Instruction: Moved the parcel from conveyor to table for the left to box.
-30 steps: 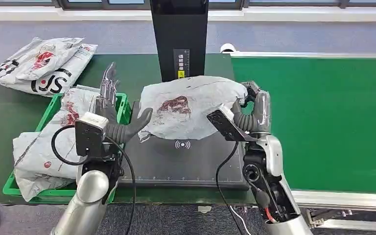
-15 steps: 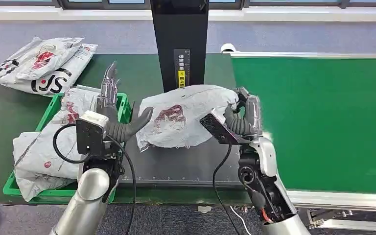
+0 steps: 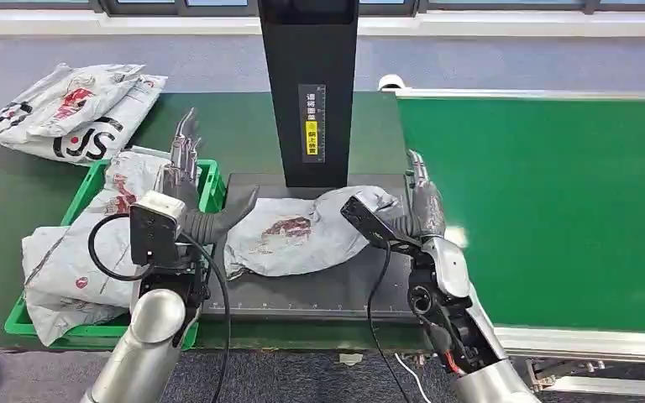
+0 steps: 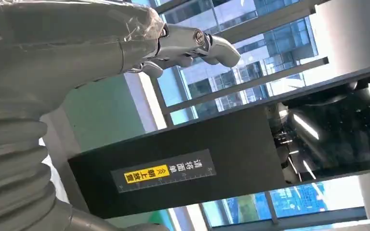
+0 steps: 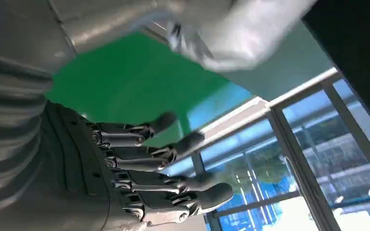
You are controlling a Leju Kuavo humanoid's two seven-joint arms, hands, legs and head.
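Parcel down on the table

The parcel (image 3: 302,232) lies flat on the dark pad between both hands. The right hand (image 3: 421,204) has let go, fingers straight; the left hand (image 3: 186,172) is open too. A careless left grab could push the parcel off

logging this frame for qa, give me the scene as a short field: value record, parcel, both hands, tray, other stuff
parcel: grey mailer lying flat on the black scanner platform
right hand: at the parcel's right edge, fingers extended, holding nothing
left hand: open, thumb near the parcel's left end
tray: green bin on the left, holding more grey mailers
conveyor: green belt on the right
other: black scanner column behind the parcel; loose mailers at far left
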